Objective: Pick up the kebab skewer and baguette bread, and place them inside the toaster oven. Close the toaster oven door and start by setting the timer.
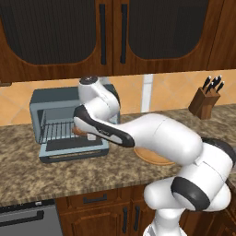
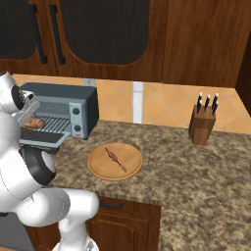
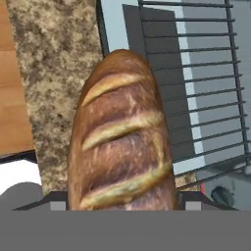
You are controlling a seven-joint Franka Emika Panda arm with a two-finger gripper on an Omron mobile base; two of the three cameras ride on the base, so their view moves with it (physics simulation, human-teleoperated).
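Partly hidden: baguette bread [image 3: 122, 142].

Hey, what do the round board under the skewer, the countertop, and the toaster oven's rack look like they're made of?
The round flat light-brown board looks like wood, matte, with faint grain lines. The speckled brown-grey countertop reads as polished granite or similar stone, going by its mottled flecks. The thin grey barred rack of the grey-blue box-shaped toaster oven appears to be metal wire, judging by its slim parallel bars.
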